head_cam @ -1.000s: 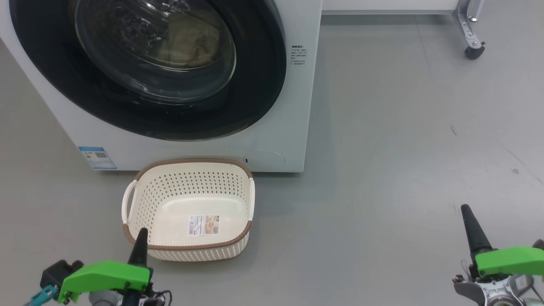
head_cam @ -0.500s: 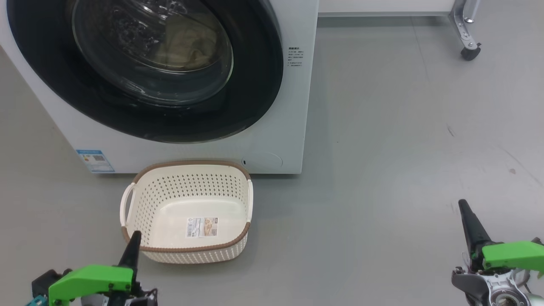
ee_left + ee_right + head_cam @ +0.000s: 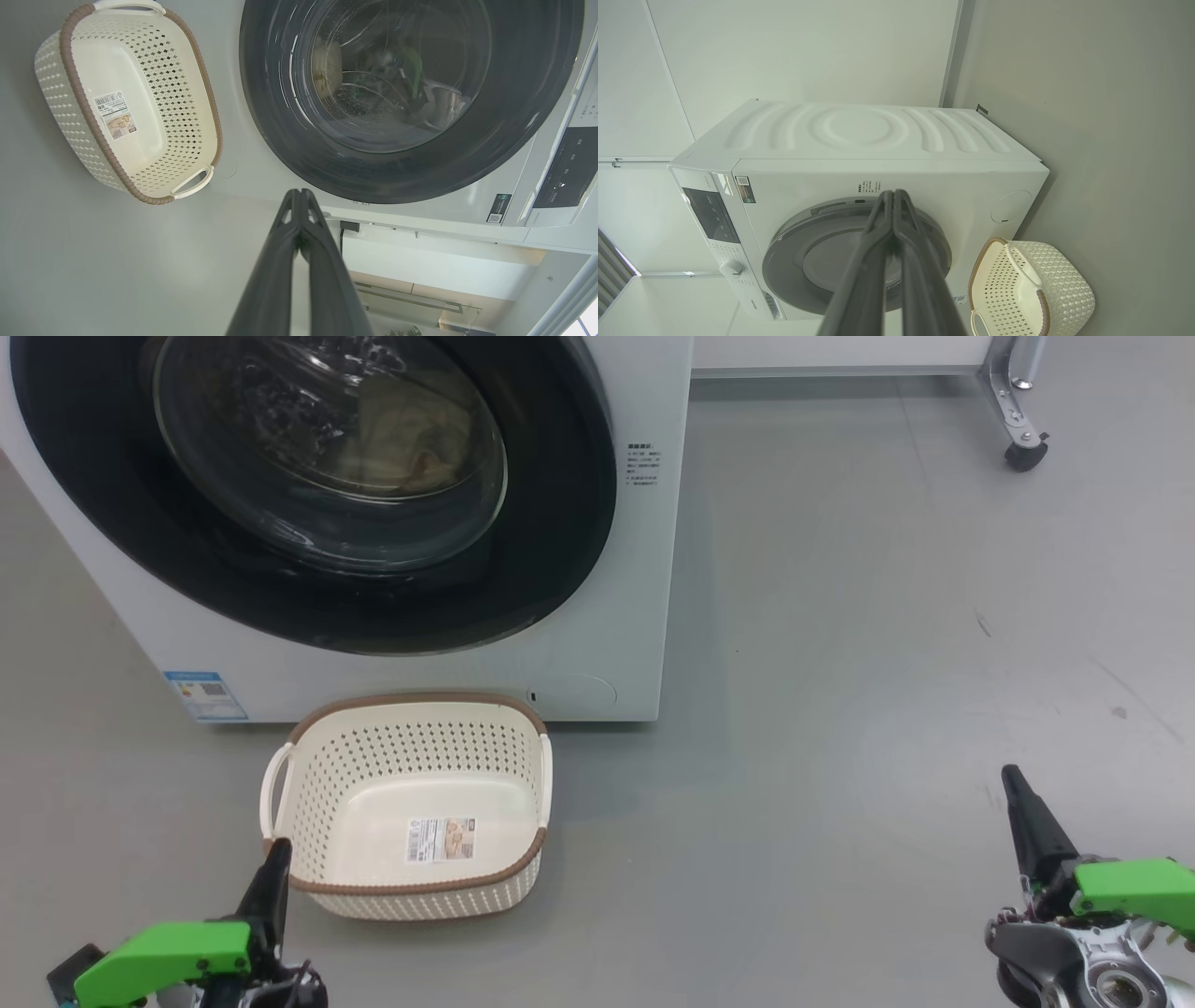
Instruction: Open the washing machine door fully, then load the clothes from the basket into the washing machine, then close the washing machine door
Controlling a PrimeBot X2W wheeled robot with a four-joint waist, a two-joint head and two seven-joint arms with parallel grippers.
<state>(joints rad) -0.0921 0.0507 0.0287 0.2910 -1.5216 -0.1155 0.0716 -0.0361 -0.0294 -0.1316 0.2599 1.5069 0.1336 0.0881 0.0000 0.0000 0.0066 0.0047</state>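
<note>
The washing machine door (image 3: 560, 523) is shut flat on the front of the washing machine (image 3: 639, 579), in the upper left of the head view. Its round glass faces out toward the bottom of the frame. Through the glass the clothes (image 3: 411, 448) show as a pale cream lump inside.

The basket (image 3: 420, 896) sits on the floor (image 3: 840, 709) just below the door, left of the middle. Its open top faces up. Its long side runs left to right, with a white handle at each short end. A label sticker (image 3: 441, 838) lies flat on its bottom. The back rim is very near the machine; I cannot tell if they touch.

The floor is smooth and grey. A blue label (image 3: 205, 695) sits on the machine's lower left corner. A small black wheel (image 3: 1025, 455) stands in the upper right corner. A white wall (image 3: 784, 46) stands behind the machine.

The left claw (image 3: 276, 851) is at the lower left, clenched on nothing, its tip by the basket's near left corner. The right claw (image 3: 1010, 779) is at the lower right, also clenched on nothing, well apart from the basket.
</note>
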